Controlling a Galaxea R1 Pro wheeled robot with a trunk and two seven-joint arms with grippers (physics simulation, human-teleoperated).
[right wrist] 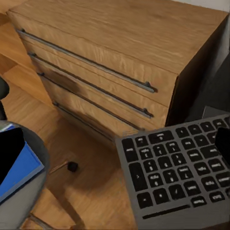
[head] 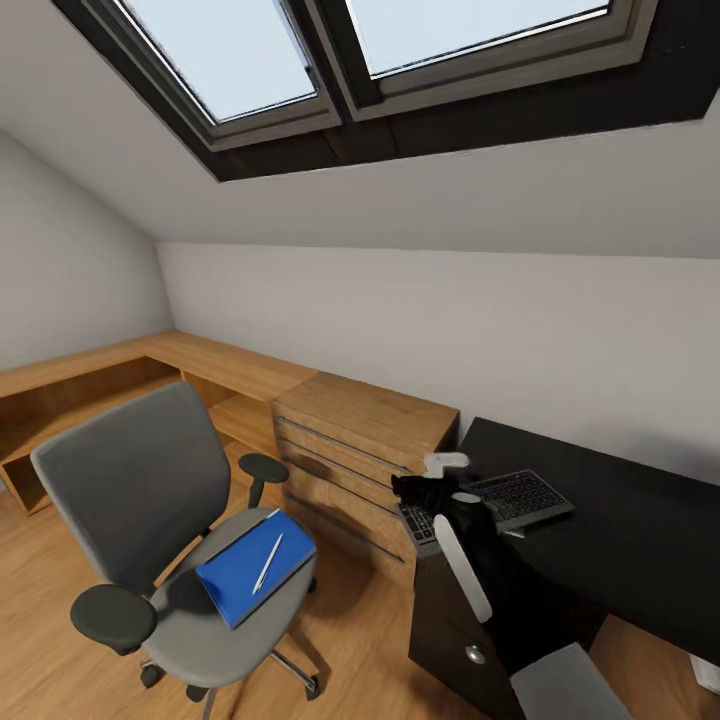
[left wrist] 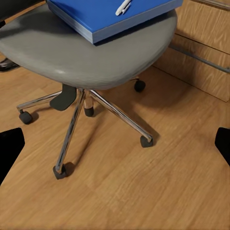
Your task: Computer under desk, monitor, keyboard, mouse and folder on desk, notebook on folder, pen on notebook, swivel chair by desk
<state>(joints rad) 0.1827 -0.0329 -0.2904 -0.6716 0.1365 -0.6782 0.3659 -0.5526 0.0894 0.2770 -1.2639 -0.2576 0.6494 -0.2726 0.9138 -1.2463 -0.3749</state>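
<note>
Right arm (head: 462,560) over keyboard (head: 500,505)

Blue folder (head: 245,570), grey chair (head: 140,490), blk desk (head: 620,520)

- No readable text, labels, brands or numbers in any view.
- keyboard (right wrist: 179,167): keycaps carry light legends, too blurred to read in the right wrist view; too small in the head view.
- blue folder (head: 250,570) cover: plain, no title or label.
- pen (head: 268,562): no marking legible.
- wooden drawer unit (right wrist: 110,72): bare fronts, no tags.
</note>
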